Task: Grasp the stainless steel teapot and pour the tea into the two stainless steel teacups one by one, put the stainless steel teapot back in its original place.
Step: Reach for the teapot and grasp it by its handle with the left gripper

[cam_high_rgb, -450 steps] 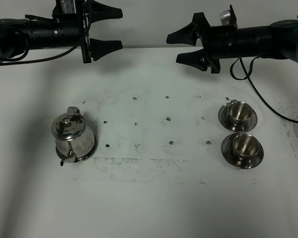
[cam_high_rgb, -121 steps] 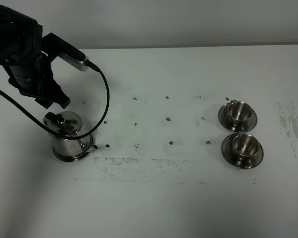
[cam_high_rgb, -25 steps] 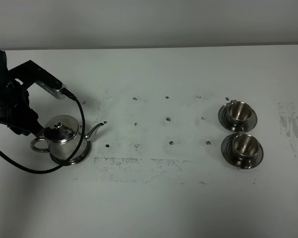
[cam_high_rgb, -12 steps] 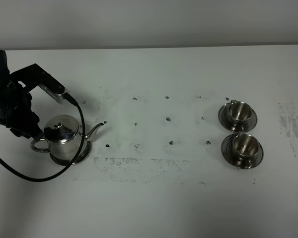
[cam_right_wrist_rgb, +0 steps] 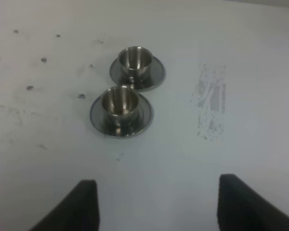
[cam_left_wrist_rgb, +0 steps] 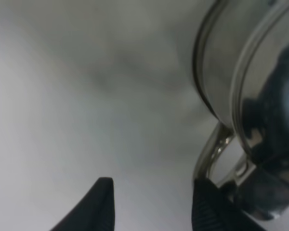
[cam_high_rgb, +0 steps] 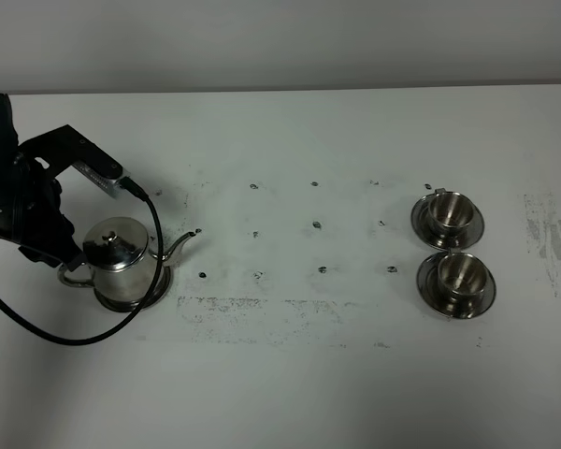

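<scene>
Closer to the shiny squat steel teapot [cam_high_rgb: 120,257] now, the left tool [cam_left_wrist_rgb: 153,192] gapes half-open, empty; centre the loop handle [cam_left_wrist_rgb: 209,154] before closing.

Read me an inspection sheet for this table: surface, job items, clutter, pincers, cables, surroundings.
Surface: white table, dark specks and scuffed patches.
Job's things: teapot upright at left, lid on, spout toward the cups; far teacup and near teacup at right, on saucers, looking empty.
Clutter: nothing seen.
Pincers: left pincer open, one finger beside the teapot handle; right pincer open, empty, hanging clear of the cups.
Cables: black cable looping over the table past the teapot.
Surroundings: plain pale wall behind.
</scene>
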Robot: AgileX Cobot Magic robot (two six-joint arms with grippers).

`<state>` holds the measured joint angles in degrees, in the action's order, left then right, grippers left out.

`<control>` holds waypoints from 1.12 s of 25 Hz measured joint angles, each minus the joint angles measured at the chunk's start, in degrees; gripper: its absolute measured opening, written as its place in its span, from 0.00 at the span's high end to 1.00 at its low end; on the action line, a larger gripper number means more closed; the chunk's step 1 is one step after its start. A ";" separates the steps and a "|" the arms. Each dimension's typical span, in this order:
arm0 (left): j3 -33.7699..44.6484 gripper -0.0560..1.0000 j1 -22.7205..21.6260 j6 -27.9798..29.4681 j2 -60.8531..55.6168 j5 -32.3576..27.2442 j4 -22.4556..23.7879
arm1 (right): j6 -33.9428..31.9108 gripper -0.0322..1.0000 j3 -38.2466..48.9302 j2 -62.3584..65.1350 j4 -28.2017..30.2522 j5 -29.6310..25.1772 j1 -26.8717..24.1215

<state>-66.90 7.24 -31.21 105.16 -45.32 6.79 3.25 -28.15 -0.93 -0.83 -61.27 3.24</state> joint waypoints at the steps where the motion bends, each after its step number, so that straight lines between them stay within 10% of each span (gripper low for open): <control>1: 0.00 0.60 0.00 0.00 0.00 -0.13 -0.11 | 0.00 0.47 0.00 0.00 0.00 0.00 0.00; 28: 0.00 0.60 -0.05 -0.05 0.00 -6.58 -4.34 | 0.00 0.47 0.00 0.00 0.00 0.00 0.00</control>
<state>-66.90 7.19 -31.26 105.16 -51.89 2.45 3.25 -28.15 -0.93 -0.83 -61.27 3.24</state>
